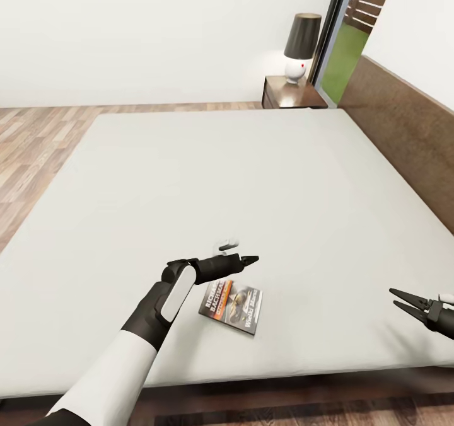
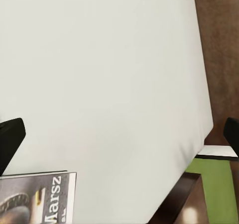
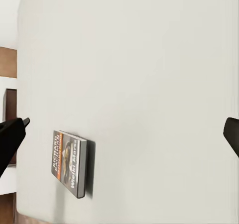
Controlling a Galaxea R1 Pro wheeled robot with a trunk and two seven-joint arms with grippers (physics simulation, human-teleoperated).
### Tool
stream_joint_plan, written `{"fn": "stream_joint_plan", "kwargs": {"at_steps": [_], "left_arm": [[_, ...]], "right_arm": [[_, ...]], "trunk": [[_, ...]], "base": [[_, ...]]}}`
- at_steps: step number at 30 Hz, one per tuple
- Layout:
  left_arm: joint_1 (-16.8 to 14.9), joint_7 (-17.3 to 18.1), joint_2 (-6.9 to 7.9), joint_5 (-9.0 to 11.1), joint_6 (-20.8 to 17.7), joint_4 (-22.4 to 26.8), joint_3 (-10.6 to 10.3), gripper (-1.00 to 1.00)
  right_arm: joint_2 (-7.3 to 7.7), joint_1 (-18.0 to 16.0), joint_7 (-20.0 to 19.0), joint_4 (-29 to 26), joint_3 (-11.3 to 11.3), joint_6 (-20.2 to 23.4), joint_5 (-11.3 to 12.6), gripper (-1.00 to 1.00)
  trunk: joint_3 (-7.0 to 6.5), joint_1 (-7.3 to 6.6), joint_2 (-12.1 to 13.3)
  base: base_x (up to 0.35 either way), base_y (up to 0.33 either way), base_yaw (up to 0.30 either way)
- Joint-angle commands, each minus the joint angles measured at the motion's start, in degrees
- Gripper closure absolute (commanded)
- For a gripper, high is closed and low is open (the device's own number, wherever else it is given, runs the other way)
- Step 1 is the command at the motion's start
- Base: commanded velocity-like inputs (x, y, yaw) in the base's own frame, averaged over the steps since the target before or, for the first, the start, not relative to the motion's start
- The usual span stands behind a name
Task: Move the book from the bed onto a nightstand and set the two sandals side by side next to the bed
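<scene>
The book (image 1: 232, 306) lies flat on the bed's pale mattress (image 1: 252, 180), close to its near edge, with the orange author band along one side. It also appears in the left wrist view as the book (image 2: 37, 199) and in the right wrist view as the book (image 3: 68, 162). My left gripper (image 1: 251, 261) hovers just past the book's far edge, open and empty. My right gripper (image 1: 393, 298) is open over the mattress to the book's right, well apart from it. A nightstand (image 1: 293, 93) stands at the bed's far corner. The sandals are out of view.
A lamp (image 1: 301, 45) with a dark shade and white base takes up much of the nightstand's top. The brown headboard (image 1: 403, 130) runs along the bed's right side. A dark-framed window (image 1: 340, 48) is behind the nightstand. Wood-plank floor (image 1: 31, 142) lies to the left.
</scene>
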State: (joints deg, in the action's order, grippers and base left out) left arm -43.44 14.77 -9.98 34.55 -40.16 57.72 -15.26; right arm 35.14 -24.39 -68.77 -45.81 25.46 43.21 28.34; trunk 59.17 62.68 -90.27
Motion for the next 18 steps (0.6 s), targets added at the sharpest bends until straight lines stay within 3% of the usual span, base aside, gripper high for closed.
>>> {"fn": "stream_joint_plan", "kwargs": {"at_steps": [1, 4, 14, 18], "left_arm": [[-0.02, 0.08, -0.02, 0.07, -0.27, 0.02, 0.05, -1.0], [-0.02, 0.08, -0.02, 0.07, -0.27, 0.02, 0.05, -1.0], [-0.05, 0.09, -0.02, 0.07, -0.27, 0.02, 0.05, -1.0], [-0.04, 0.09, -0.02, 0.07, -0.27, 0.02, 0.05, -1.0]], "right_arm": [[0.01, -0.03, -0.05, 0.02, 0.0, 0.38, 0.22, -1.0], [0.01, -0.04, -0.05, 0.02, 0.02, 0.38, 0.22, -1.0], [0.01, -0.03, -0.05, 0.02, 0.02, 0.38, 0.22, -1.0], [0.01, 0.0, -0.05, 0.02, -0.01, 0.38, 0.22, -1.0]], "trunk": [[0.22, 0.22, -0.43], [0.76, 0.88, -1.64], [0.76, 0.88, -1.64], [1.48, 1.76, -3.24]], "base": [[0.0, 0.0, 0.0], [0.0, 0.0, 0.0], [0.0, 0.0, 0.0], [0.0, 0.0, 0.0]]}}
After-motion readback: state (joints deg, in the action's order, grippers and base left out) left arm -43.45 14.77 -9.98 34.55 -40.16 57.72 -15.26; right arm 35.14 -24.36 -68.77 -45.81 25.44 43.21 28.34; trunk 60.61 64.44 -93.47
